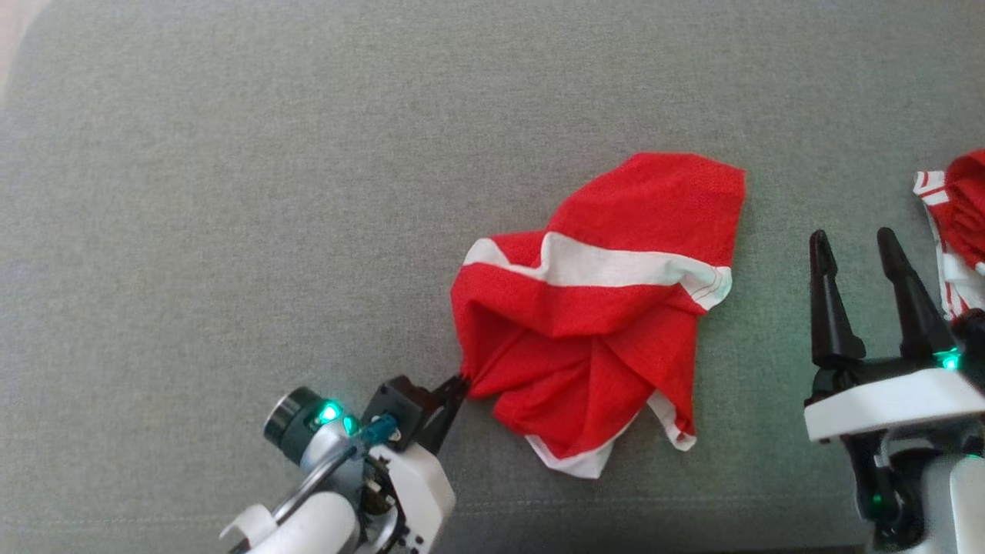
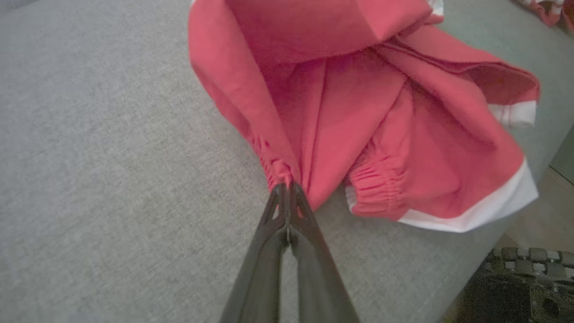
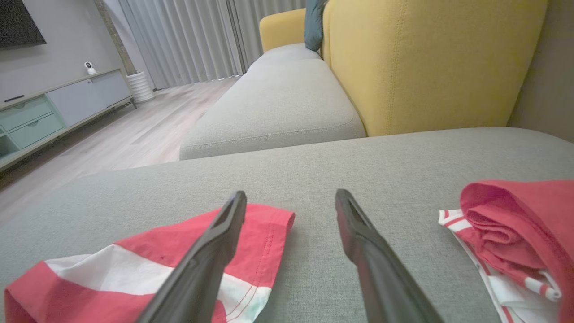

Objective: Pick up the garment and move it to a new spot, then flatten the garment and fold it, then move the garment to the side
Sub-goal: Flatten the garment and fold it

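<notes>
Our left gripper [image 1: 459,385], at lower left, is clamped on what looks like the waistband [image 2: 278,167] of the red shorts [image 1: 592,323], which fan up and rightward from it across the grey cushion [image 1: 231,192], mid-frame. Our right gripper [image 1: 852,238], lower right, stands spread and empty, nearer their free side.

This is looking like a home living room: a grey sofa [image 3: 278,103] with a yellow backrest [image 3: 426,63] is standing at 12 o'clock, curtains [image 3: 179,40] are hanging at 11 o'clock, and a low cabinet [image 3: 58,107] is sitting at 9 o'clock on the wooden floor [image 3: 134,134].

Left gripper [image 1: 461,382] tightly closed, right gripper [image 1: 853,238] wide apart.
</notes>
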Available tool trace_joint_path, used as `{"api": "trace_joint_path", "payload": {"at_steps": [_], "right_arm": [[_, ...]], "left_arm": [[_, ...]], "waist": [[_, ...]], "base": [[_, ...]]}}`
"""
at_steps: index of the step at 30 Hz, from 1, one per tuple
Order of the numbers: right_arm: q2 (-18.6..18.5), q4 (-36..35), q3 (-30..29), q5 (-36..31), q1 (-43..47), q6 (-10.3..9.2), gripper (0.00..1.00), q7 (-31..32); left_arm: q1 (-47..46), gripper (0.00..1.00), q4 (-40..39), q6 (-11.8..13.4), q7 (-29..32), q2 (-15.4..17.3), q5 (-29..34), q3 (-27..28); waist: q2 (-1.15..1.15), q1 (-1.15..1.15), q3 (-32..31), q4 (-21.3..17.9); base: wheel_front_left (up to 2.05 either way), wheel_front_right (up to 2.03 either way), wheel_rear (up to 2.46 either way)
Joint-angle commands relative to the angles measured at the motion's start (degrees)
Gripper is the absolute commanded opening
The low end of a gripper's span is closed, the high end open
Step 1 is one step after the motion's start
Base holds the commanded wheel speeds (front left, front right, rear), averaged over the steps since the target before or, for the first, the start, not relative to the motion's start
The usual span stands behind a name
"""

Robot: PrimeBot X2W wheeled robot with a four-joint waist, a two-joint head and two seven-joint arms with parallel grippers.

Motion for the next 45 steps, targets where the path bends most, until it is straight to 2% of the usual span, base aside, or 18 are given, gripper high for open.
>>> {"api": "trace_joint_path", "payload": {"at_steps": [1,4,5,6,7,12,22,31,45], "right_arm": [[-0.3,-2.6,1.0,-0.4,-1.0,-0.04,1.0,0.4],[-0.3,-3.1,1.1,-1.0,-0.7,-0.04,1.0,1.0],[-0.3,-3.1,1.1,-1.3,-0.7,-0.04,1.0,1.2],[-0.3,-3.3,1.2,-1.4,-0.6,-0.04,1.0,1.5],[-0.3,-3.4,1.2,-1.8,-0.5,-0.04,1.0,1.7],[-0.3,-4.2,1.3,-2.6,0.0,-0.04,1.0,2.9],[-0.3,-5.5,1.1,-3.0,0.8,-0.04,1.0,4.0],[-0.3,-5.7,1.3,-3.1,1.8,-0.04,1.0,4.4],[-0.3,-5.8,1.1,-3.0,2.4,-0.04,1.0,4.6]], "left_arm": [[-0.5,0.0,-0.8,0.2,-0.1,0.6,0.2,1.1],[0.2,0.0,0.3,0.3,-1.1,-0.2,-0.2,0.8],[0.6,0.35,0.4,0.7,-1.9,-0.5,-0.6,1.3],[0.8,0.92,0.3,1.2,-3.0,-0.9,-1.1,1.9],[0.9,1.0,0.1,1.7,-4.1,-1.1,-1.4,2.6],[1.6,1.0,-3.4,5.1,-12.0,-1.4,-4.2,9.2],[2.2,1.0,-8.6,9.7,-15.0,1.3,-7.8,19.8],[4.4,1.0,-9.5,10.3,-15.5,5.0,-8.9,24.0],[5.6,1.0,-10.2,10.4,-15.7,5.3,-8.5,24.3]], "waist": [[0.0,0.0,-0.3,0.3],[0.0,0.0,-0.9,0.7],[0.0,0.0,-1.3,0.9],[0.0,0.0,-1.5,1.1],[0.0,0.0,-1.8,1.3],[0.0,0.0,-3.5,2.4],[0.0,0.0,-5.0,3.1],[0.0,0.0,-6.2,2.8],[0.0,0.0,-7.0,2.6]], "base": [[0.0,0.0,0.0],[0.0,0.0,0.0],[0.0,0.0,0.0],[0.0,0.0,0.0],[0.0,0.0,0.0],[0.0,0.0,0.0],[0.0,0.0,0.0],[0.0,0.0,0.0],[0.0,0.0,0.0]]}}
